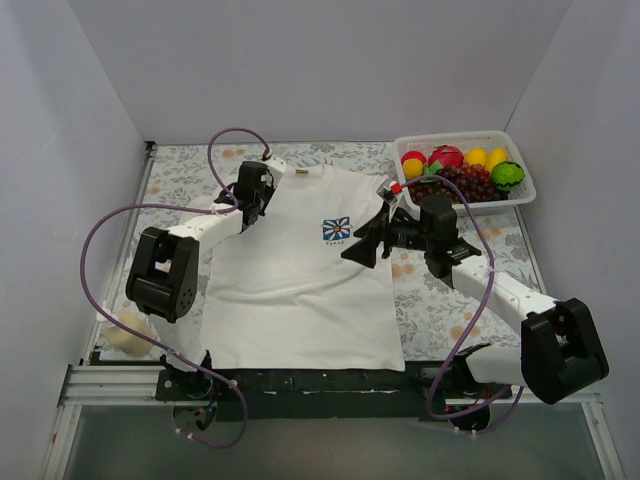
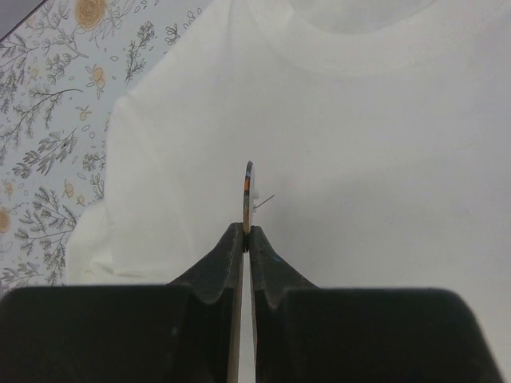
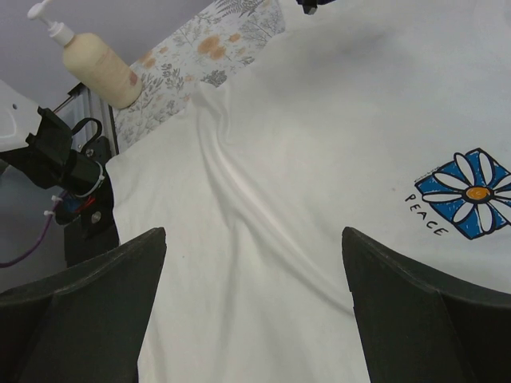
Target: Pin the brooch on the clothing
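From my station I see plain white walls (image 1: 320, 60) boxing the workspace on the left, the far side and the right. They are evenly lit, with only soft shadows. A pale table cover (image 1: 440, 305) printed with grey leaves and orange flowers spreads between them. An aluminium rail (image 1: 110, 385) runs along the near edge, with a grey-green strip (image 1: 330, 450) below it.

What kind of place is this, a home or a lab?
Probably a robot test cell: plain white panel walls box in a floral-patterned table, with a white plastic basket of toy-like fruit as props.
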Tool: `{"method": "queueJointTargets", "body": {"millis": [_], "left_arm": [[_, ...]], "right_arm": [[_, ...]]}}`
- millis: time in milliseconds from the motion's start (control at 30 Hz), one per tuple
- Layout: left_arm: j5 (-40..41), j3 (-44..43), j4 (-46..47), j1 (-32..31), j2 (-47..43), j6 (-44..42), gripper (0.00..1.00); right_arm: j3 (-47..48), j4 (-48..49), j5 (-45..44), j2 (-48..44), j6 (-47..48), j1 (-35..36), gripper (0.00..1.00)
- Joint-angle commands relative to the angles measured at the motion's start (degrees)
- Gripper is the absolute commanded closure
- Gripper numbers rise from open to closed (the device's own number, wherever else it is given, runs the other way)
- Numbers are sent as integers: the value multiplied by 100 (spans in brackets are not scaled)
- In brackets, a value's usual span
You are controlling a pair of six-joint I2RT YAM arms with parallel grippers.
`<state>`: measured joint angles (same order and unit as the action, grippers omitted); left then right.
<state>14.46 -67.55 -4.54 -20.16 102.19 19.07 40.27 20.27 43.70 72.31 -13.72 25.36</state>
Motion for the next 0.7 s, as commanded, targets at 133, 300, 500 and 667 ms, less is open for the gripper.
{"method": "queueJointTargets", "body": {"millis": [133, 300, 500, 667], "left_arm": [[1172, -346, 111, -5, 643, -298, 100], [1604, -566, 76, -49, 960, -334, 100], [1692, -698, 119, -67, 1153, -474, 100], [1937, -769, 111, -163, 1469, -676, 100]], "right_arm": [[-28, 275, 139, -60, -8, 4, 2], [-2, 161, 139, -16, 36, 12, 2], [25, 170, 200, 90, -8, 12, 2], [33, 197, 156, 134, -26, 12, 2]]}}
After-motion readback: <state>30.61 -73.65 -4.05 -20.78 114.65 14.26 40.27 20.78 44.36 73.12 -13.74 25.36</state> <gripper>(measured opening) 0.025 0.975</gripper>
